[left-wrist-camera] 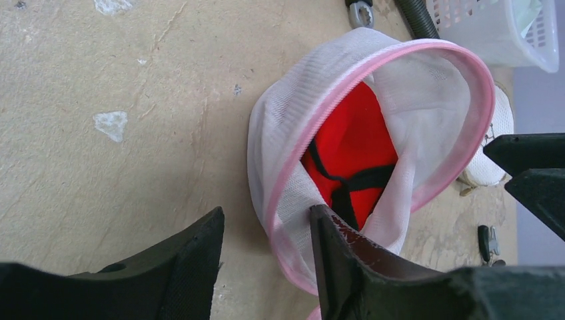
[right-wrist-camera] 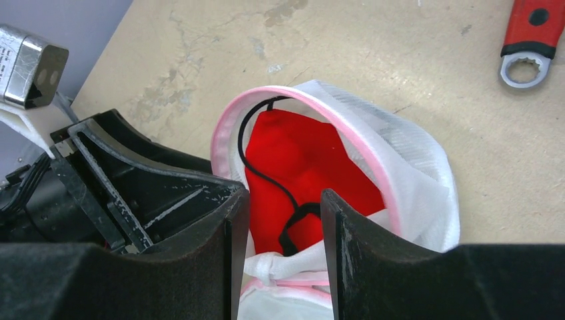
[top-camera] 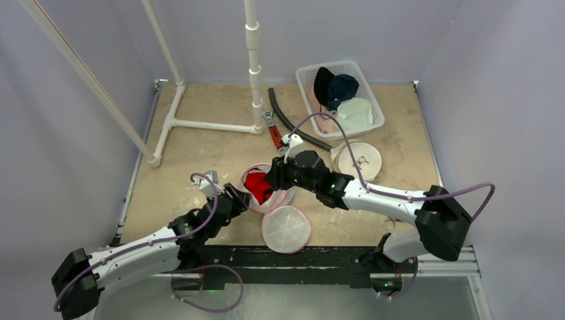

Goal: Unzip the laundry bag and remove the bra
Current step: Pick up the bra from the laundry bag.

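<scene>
Red fabric crossed by black straps, the bra [right-wrist-camera: 300, 160], sits inside the laundry bag [right-wrist-camera: 413, 167], a white mesh pouch with a pink rim. The bag's mouth gapes upward, straight below the right gripper [right-wrist-camera: 283, 200]. Seen from the left gripper [left-wrist-camera: 266, 220], the oval mouth runs lengthwise away from the fingertips toward a white basket [left-wrist-camera: 506, 40] beyond it. The left jaws are spread and released, straddling the closest stretch of pink rim; whether either finger touches the mesh cannot be told. The right jaws are likewise parted and grasp nothing, with the bra and a bunched fold of mesh showing in the gap under them. From overhead, both arms reach low and forward and meet at the bag from opposite sides, the right one bent at its elbow. A red-handled wrench [right-wrist-camera: 530, 40] lies well beyond the right fingers on the scuffed beige table [top-camera: 200, 133], and pale lilac walls [top-camera: 40, 167] close the space
</scene>
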### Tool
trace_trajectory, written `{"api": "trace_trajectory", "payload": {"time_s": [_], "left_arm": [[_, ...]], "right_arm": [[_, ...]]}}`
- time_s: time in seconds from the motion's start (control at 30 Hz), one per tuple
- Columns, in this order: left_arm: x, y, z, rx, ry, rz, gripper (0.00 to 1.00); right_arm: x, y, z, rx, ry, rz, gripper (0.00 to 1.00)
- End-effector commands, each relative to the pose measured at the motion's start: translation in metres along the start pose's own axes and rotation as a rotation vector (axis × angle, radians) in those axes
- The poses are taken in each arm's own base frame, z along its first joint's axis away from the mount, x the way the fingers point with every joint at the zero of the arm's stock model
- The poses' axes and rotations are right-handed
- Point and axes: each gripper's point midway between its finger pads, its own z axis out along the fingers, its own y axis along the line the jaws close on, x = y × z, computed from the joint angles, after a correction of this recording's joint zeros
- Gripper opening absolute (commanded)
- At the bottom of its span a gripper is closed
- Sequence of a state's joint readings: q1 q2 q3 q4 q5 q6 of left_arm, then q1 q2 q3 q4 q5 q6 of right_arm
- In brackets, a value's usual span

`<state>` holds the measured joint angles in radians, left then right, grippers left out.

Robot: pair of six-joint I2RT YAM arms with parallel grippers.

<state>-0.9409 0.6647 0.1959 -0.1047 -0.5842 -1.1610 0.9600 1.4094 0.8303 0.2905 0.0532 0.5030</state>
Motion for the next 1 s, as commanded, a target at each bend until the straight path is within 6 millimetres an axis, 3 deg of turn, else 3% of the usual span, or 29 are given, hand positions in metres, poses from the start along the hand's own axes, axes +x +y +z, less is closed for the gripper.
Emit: {"api": "trace_trajectory", "payload": {"time_s": [0.0,0.1,0.23,0.43,0.7,0.97], "left_arm": [[-0.002,-0.011,0.002,0.058,-0.005,-0.056,0.44],[-0.003,-0.015,0.002,0.088,-0.013,-0.082,0.33],[-0.004,-0.021,0.0,0.111,-0.009,-0.093,0.0],[-0.009,-0.021,-0.008,0.065,0.024,-0.01,0.0],[-0.012,-0.017,-0.012,-0.022,0.072,0.121,0.0],[-0.011,-0.011,-0.014,-0.037,0.081,0.149,0.0]], "right_arm": [[-0.013,0.0,-0.007,0.009,-0.06,-0.007,0.47],[-0.013,-0.001,-0.008,0.011,-0.059,-0.007,0.47],[-0.013,-0.001,-0.01,0.015,-0.058,-0.005,0.47],[-0.01,0.011,-0.005,-0.019,0.0,-0.067,0.53],[0.013,0.018,0.027,0.089,0.084,-0.154,0.63],[0.013,0.019,0.051,0.177,0.079,-0.128,0.73]]}}
